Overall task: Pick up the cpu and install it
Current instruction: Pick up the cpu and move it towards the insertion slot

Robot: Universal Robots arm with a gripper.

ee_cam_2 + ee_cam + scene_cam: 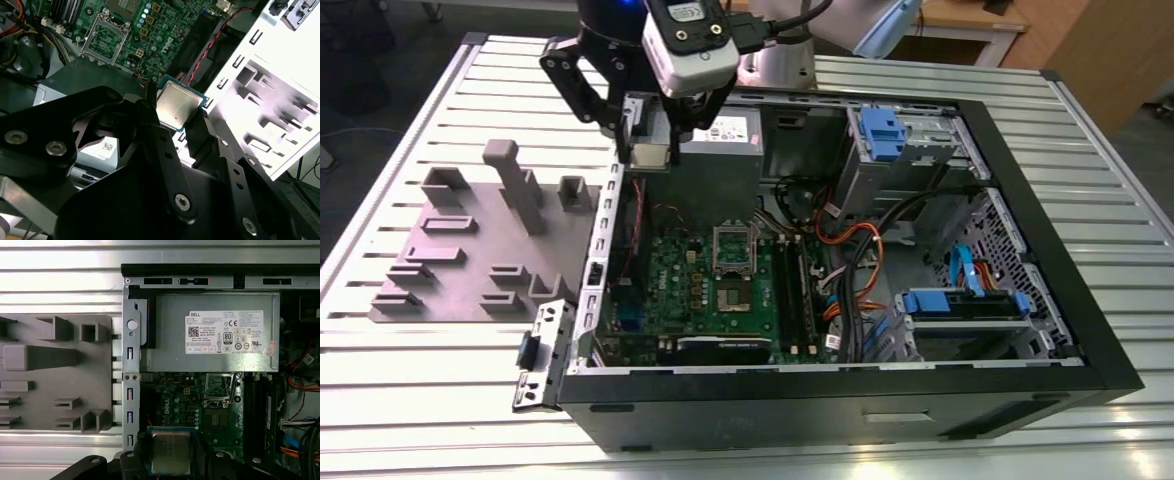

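End effector (175,108) is pinching the cpu (180,100) by opposite edges, likely suiting something so light, rigid and fragile.

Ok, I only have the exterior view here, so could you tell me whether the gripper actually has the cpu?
Observer: Yes. In both wrist views the gripper is shut on the cpu, with a finger against each of two opposite edges.
Operator: Thank you. Which face of it shows?
Observer: Its silver metal top faces the wrist cameras, with a thin greenish rim round it.
Operator: And is it at the socket?
Observer: No. In the second wrist view the socket frame lies well apart from it on the motherboard, and the chip is held clear of the board.
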